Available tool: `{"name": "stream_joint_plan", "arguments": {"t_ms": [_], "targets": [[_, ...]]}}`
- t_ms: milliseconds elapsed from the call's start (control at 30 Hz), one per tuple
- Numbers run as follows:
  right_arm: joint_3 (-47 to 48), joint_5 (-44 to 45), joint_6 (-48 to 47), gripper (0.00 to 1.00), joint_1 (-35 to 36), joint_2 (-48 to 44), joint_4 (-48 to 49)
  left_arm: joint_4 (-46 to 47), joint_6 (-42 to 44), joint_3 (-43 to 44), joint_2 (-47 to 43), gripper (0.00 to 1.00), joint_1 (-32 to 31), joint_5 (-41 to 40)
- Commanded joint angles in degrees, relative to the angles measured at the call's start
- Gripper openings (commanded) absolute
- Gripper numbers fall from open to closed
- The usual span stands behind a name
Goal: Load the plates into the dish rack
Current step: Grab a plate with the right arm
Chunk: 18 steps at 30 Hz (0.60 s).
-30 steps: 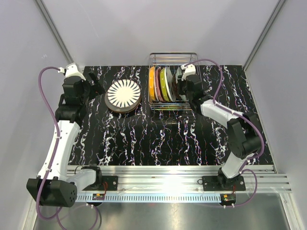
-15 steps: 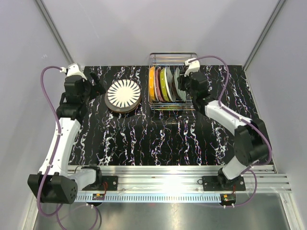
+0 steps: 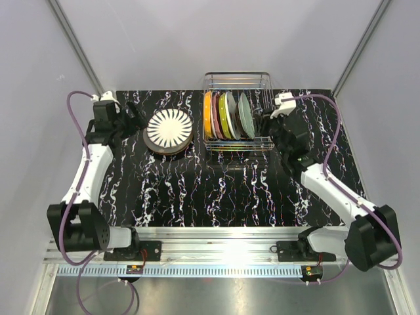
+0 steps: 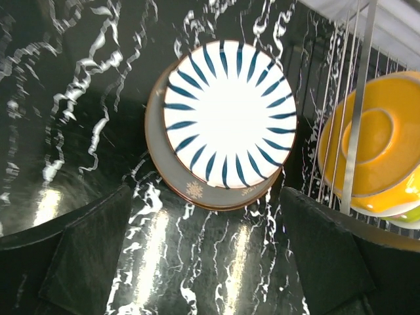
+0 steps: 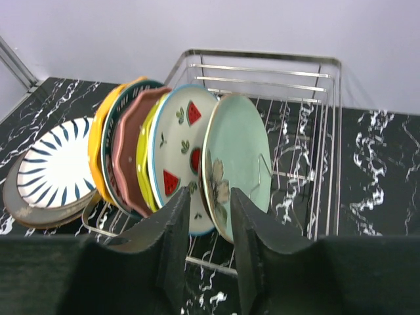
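Observation:
The wire dish rack (image 3: pixel 259 82) stands at the back centre and holds several upright plates: orange (image 3: pixel 208 113), pink, yellow-green, white with watermelon motifs (image 5: pixel 180 141) and pale green floral (image 5: pixel 241 154), the rightmost. A white plate with blue rays (image 3: pixel 168 126) lies on a grey-brown plate (image 4: pixel 197 191) on the table left of the rack. My left gripper (image 3: pixel 134 115) is open wide and empty, just left of this stack (image 4: pixel 226 125). My right gripper (image 3: pixel 262 125) is open by a narrow gap and empty, just right of the rack.
The black marbled table (image 3: pixel 216 190) spans the view. Grey walls close the back and both sides. The right part of the rack (image 5: pixel 308 157) shows bare wire dividers. The arms' base rail (image 3: pixel 223 239) runs along the near edge.
My right gripper has let go of the pale green plate, which now stands in the rack, and has drawn back to the right. My left arm has moved lower near the stack.

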Motion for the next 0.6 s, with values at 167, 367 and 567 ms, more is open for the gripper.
{"name": "stream_joint_plan", "arguments": {"t_ms": [167, 367, 567], "targets": [[-7.3, 2.4, 1.3, 0.31, -0.1, -7.4, 4.1, 9.5, -5.6, -1.2, 9.4, 0.78, 2.3, 12.1], [-8.4, 2.4, 1.9, 0.28, 0.0, -8.1, 5.0, 10.1, -5.6, 0.0, 16.4, 0.72, 2.3, 11.6], [-9.0, 2.3, 2.0, 0.25, -0.1, -8.4, 5.5, 9.1, -5.3, 2.7, 23.1, 0.62, 1.6, 11.2]]}}
